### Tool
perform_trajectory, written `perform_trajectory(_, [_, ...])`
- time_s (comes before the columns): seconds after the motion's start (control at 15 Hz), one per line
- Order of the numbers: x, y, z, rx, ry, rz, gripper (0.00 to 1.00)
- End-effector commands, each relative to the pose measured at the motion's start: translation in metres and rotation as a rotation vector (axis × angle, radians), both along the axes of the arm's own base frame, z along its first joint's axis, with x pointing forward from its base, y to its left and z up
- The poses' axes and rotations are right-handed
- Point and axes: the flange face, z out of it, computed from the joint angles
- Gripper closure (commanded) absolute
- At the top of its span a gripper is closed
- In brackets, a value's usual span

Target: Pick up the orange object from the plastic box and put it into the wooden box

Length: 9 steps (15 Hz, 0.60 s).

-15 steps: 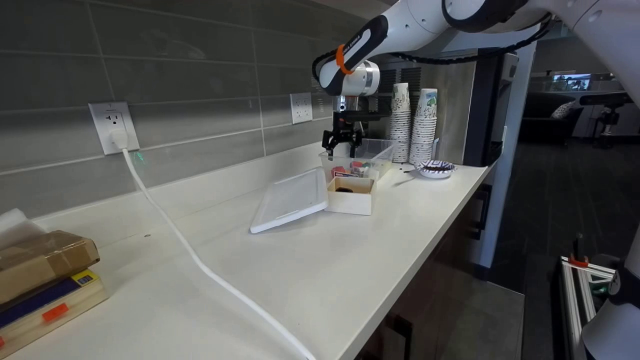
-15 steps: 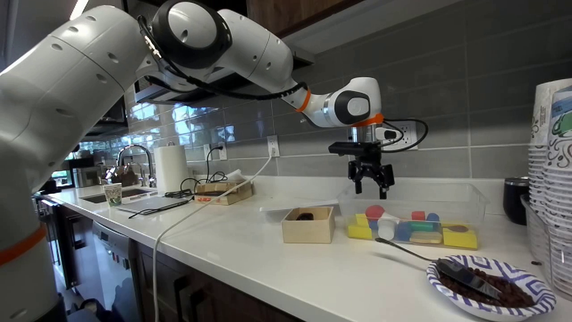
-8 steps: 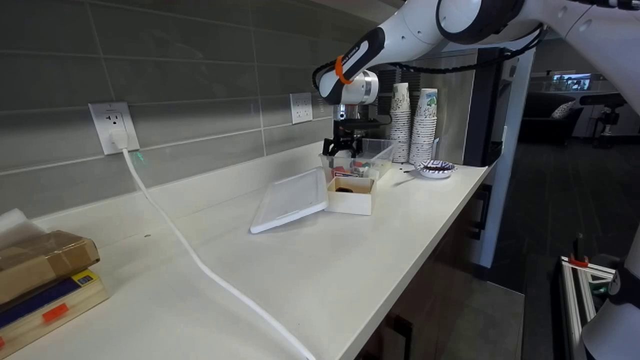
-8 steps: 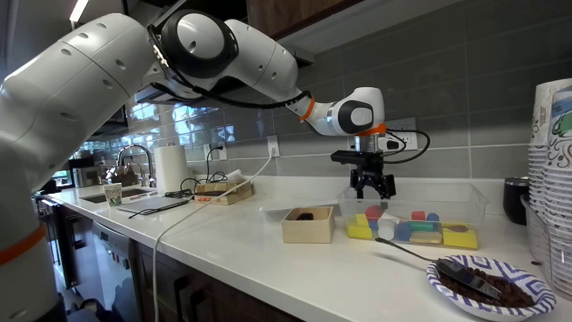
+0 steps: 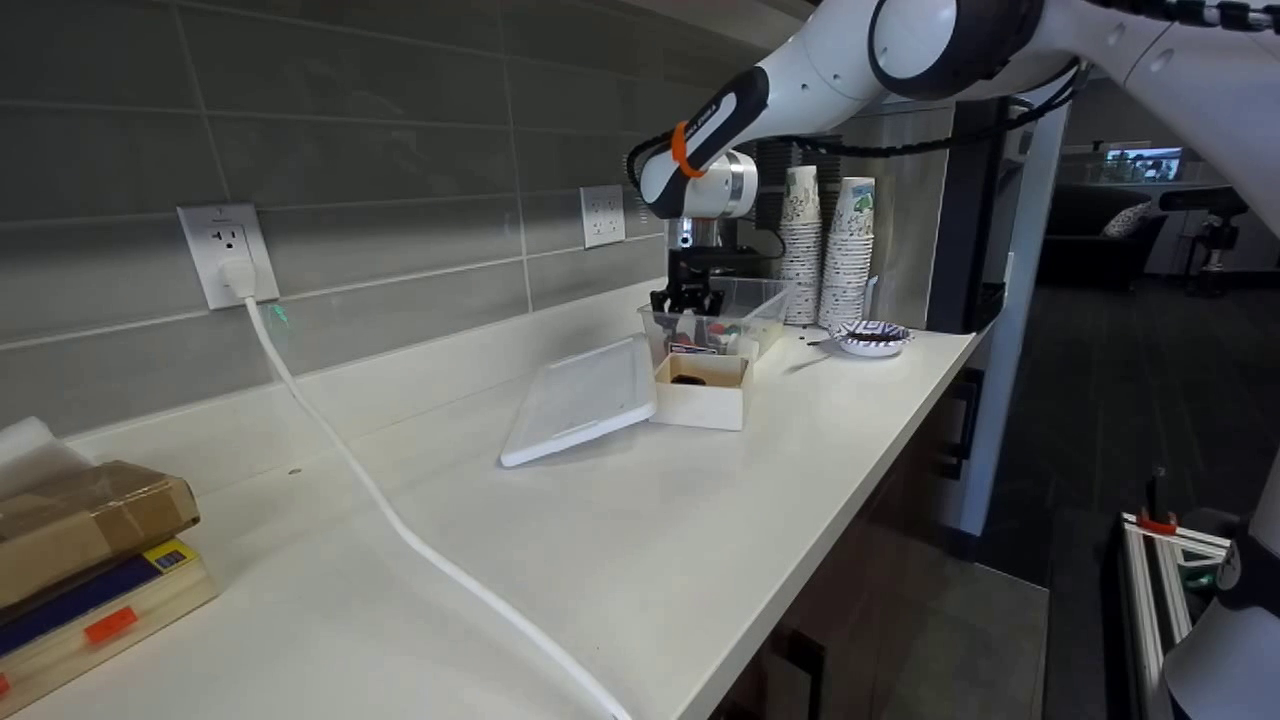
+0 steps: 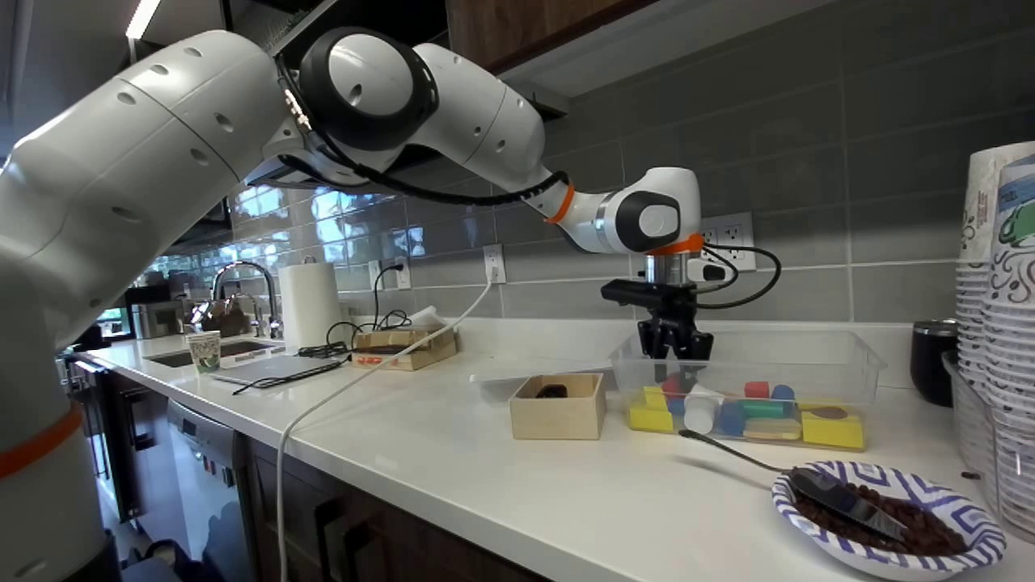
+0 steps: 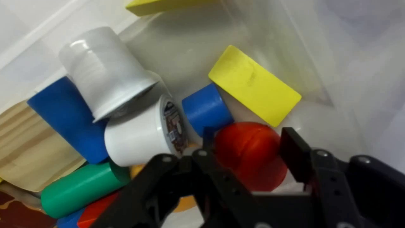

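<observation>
- The gripper (image 7: 249, 135) is down in the plastic box (image 6: 808, 369).
- There, the orange-red ball (image 7: 250, 160) sits between its fingers (image 7: 294, 155); whether they grip it, I can't tell from here.
- The wooden box (image 6: 558, 420) stands just beside, something dark (image 6: 552, 391) inside.

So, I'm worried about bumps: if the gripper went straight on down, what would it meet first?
Probably the round red object in the plastic box: in the wrist view, the gripper has its fingers either side of it. Depth is unclear; they may be touching it.
</observation>
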Motion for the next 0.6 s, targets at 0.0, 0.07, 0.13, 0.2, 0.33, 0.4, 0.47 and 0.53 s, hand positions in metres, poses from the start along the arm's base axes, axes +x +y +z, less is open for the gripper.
perform_trajectory(0.0, [0.005,-0.004,-0.002,0.014,-0.013,-0.020,0.73])
perform_trajectory(0.07, [0.005,-0.004,-0.003,0.013,-0.013,-0.022,0.82])
perform_trajectory(0.13, [0.004,-0.005,-0.003,0.011,-0.014,-0.024,0.88])
perform_trajectory(0.2, [0.004,-0.005,-0.002,0.010,-0.015,-0.024,0.95])
perform_trajectory(0.33, [0.002,-0.004,0.002,0.010,-0.018,-0.021,0.94])
perform_trajectory(0.4, [0.000,-0.003,0.007,0.006,-0.020,-0.019,0.96])
perform_trajectory(0.47, [-0.003,-0.002,0.012,0.003,-0.021,-0.019,0.95])
perform_trajectory(0.53, [-0.006,0.000,0.019,-0.004,-0.020,-0.024,0.95])
